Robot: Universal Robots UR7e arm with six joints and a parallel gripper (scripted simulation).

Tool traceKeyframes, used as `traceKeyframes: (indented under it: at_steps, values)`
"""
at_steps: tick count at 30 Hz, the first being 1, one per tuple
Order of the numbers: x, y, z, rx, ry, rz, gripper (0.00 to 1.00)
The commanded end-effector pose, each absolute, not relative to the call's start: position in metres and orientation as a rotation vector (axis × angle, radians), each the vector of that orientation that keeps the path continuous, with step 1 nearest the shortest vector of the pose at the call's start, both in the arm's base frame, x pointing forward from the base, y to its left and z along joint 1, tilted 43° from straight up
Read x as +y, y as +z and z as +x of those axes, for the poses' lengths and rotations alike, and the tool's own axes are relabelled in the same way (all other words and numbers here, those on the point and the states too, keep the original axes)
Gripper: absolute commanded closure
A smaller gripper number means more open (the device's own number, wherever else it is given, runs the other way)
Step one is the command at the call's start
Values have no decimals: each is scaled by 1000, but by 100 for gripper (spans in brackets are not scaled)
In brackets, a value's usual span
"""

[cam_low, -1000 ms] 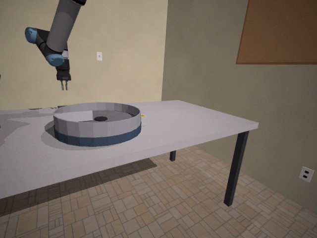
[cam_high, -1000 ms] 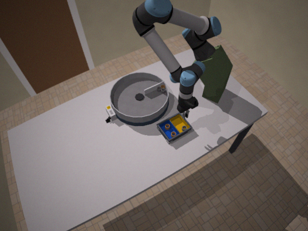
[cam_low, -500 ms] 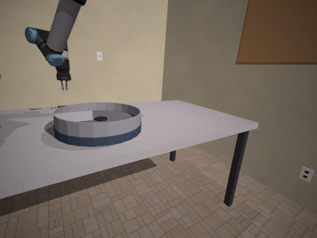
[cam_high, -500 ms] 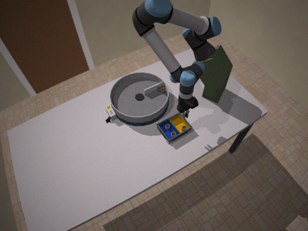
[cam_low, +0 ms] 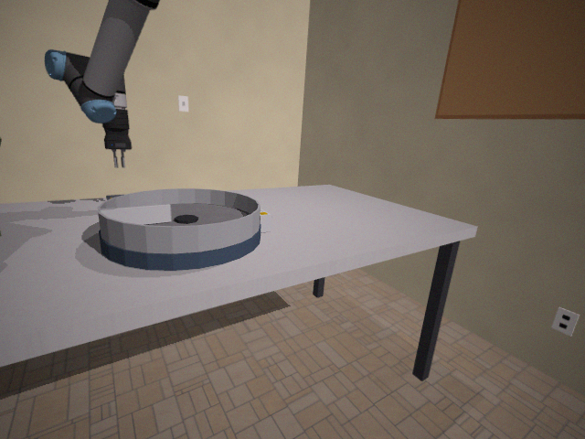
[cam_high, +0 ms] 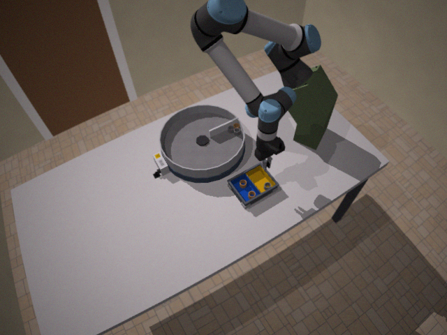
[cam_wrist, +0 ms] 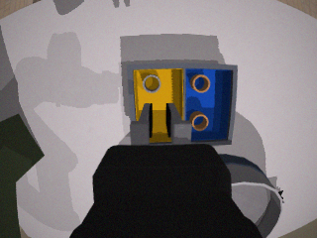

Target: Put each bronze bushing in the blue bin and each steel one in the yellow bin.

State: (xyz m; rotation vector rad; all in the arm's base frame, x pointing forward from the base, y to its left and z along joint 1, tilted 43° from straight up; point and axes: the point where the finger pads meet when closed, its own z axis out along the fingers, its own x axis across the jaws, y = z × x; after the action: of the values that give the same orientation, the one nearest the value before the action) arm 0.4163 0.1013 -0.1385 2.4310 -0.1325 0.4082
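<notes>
The white counter [cam_high: 126, 230] [cam_low: 358, 221] [cam_wrist: 277, 64] stands on a tan tiled floor [cam_high: 390, 180] [cam_low: 264, 358]. On it, from left to right in the top view, the round turntable [cam_high: 187, 153] [cam_low: 179, 240] has one orange-brown bushing [cam_high: 236, 125] and two gray ones. Next, the blue bin [cam_high: 239, 190] [cam_wrist: 208, 102] has two bronze bushings, and the yellow bin [cam_high: 257, 174] [cam_wrist: 160, 94] has one steel bushing [cam_high: 267, 184] [cam_wrist: 152, 83]. The claw [cam_high: 267, 162] [cam_low: 119, 165] [cam_wrist: 158, 113] is up high, a little open, holding nothing.
</notes>
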Motion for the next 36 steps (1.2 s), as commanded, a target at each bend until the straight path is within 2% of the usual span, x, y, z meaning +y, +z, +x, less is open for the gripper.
traceKeyframes:
  at_steps: [1, 5, 11, 26, 32, 36]
  values:
    - [78, -123, 410, -130, 412, 2434, 60]
    - [68, -117, 408, -130, 412, 2434, 60]
    - [22, -89, 395, -131, 411, 2433, 60]
    - [-29, -57, 382, -131, 411, 2434, 60]
    - [-75, -29, 370, -132, 410, 2433, 60]
    - [-78, -27, 369, -131, 411, 2434, 60]
